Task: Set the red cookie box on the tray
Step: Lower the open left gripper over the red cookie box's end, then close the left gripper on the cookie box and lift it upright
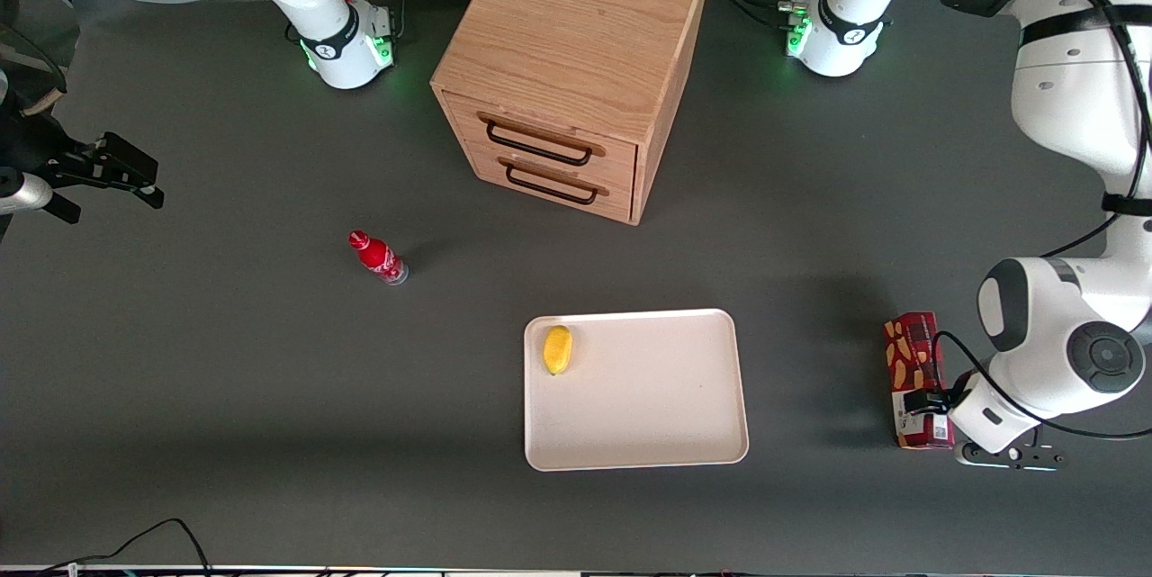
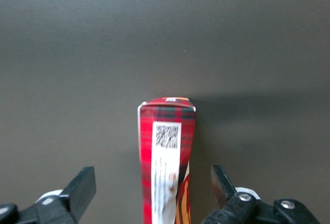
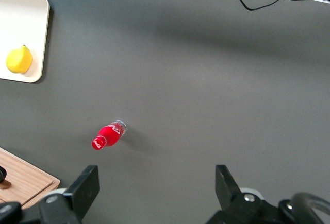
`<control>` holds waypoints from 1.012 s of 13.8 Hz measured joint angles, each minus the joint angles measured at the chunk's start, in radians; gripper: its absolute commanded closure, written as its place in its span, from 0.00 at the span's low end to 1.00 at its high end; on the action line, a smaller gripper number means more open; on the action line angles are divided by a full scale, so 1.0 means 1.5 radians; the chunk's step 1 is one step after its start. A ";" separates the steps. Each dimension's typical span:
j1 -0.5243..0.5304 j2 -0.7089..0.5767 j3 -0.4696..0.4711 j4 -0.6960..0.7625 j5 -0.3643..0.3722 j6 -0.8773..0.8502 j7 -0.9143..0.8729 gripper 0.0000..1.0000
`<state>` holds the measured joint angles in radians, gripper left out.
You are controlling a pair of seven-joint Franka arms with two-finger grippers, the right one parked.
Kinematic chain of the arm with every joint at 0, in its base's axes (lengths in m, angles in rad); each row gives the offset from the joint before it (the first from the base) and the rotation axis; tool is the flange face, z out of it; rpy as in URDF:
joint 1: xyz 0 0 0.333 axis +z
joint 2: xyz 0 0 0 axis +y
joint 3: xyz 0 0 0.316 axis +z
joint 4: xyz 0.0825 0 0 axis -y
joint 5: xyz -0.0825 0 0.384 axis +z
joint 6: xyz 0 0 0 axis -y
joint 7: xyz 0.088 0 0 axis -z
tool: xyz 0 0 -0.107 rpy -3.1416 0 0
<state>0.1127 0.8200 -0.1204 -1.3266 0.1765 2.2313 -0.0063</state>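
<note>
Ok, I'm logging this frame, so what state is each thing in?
red cookie box: standing on its long narrow edge on table, off the tray
gripper: open, straddling the box
tray: flat, holding only the lemon
lemon: in tray corner
red bottle: upright, capped
drawers: both shut

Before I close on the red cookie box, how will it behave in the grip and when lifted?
The red cookie box looks like thin cardboard, so it may dent under a hard squeeze. It is long and narrow, and the open gripper straddles it near one end, so the free end could sag or swing. Its flat faces should not roll once on the tray.
</note>
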 measured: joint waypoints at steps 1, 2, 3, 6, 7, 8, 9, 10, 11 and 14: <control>0.000 0.012 0.000 0.000 0.001 0.011 0.000 0.36; 0.000 0.023 0.000 0.000 0.001 0.017 0.000 0.72; 0.000 0.030 0.000 0.000 0.002 0.020 0.000 0.99; 0.000 0.033 0.000 0.002 0.013 0.022 0.000 1.00; 0.000 0.033 0.000 0.002 0.022 0.022 0.000 1.00; 0.000 0.032 0.000 0.002 0.027 0.022 0.000 1.00; -0.001 0.032 -0.001 0.004 0.030 0.022 0.000 1.00; -0.001 0.031 -0.001 0.007 0.031 0.021 0.000 1.00; -0.002 0.029 -0.001 0.014 0.032 0.015 0.000 1.00; -0.005 -0.005 -0.017 0.069 0.031 -0.100 0.000 1.00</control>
<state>0.1058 0.8127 -0.1453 -1.2238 0.2223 2.0818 -0.0062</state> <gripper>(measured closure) 0.718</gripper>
